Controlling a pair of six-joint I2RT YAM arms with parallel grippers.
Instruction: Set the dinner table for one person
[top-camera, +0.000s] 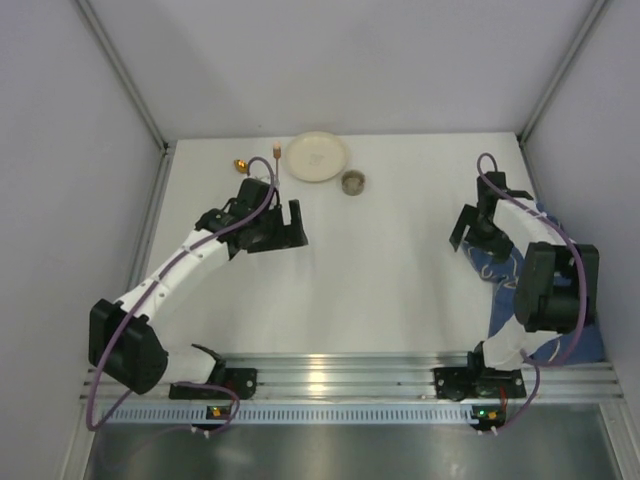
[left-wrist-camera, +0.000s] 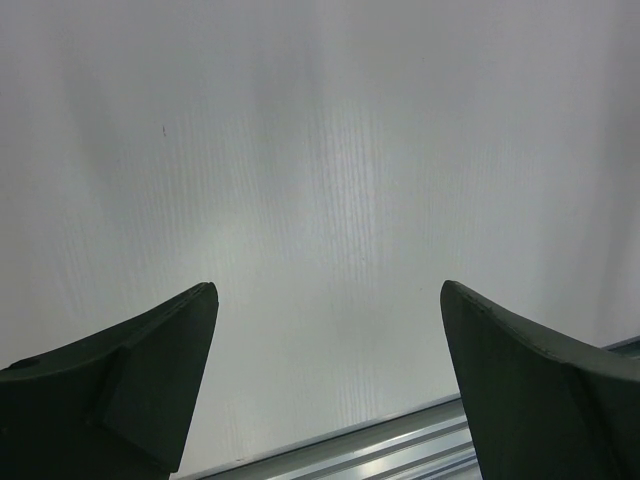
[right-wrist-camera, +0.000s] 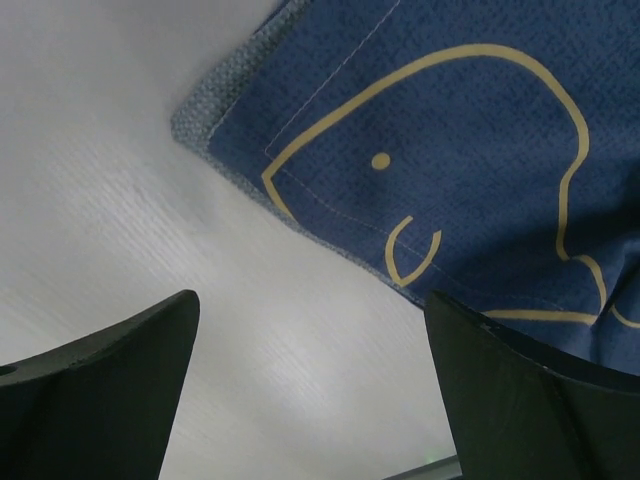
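The dinner table (top-camera: 380, 280) is a white matte top with aluminium rails. A cream plate (top-camera: 316, 156) lies at the back, with a small grey cup (top-camera: 353, 183) to its right. A gold utensil (top-camera: 240, 163) and a wooden-tipped one (top-camera: 275, 153) lie left of the plate. My left gripper (top-camera: 283, 228) is open and empty over bare table (left-wrist-camera: 320, 150), in front of the plate. My right gripper (top-camera: 468, 232) is open and empty, hovering at the left edge of a blue cloth placemat (top-camera: 505, 262). In the right wrist view the placemat's corner (right-wrist-camera: 450, 150), with pale line drawings, lies just beyond the open gripper (right-wrist-camera: 312, 300).
Pale grey walls close the table on the left, back and right. The aluminium rail (top-camera: 330, 375) with both arm bases runs along the near edge and also shows in the left wrist view (left-wrist-camera: 400, 450). The placemat lies mostly flat under the right arm by the right wall.
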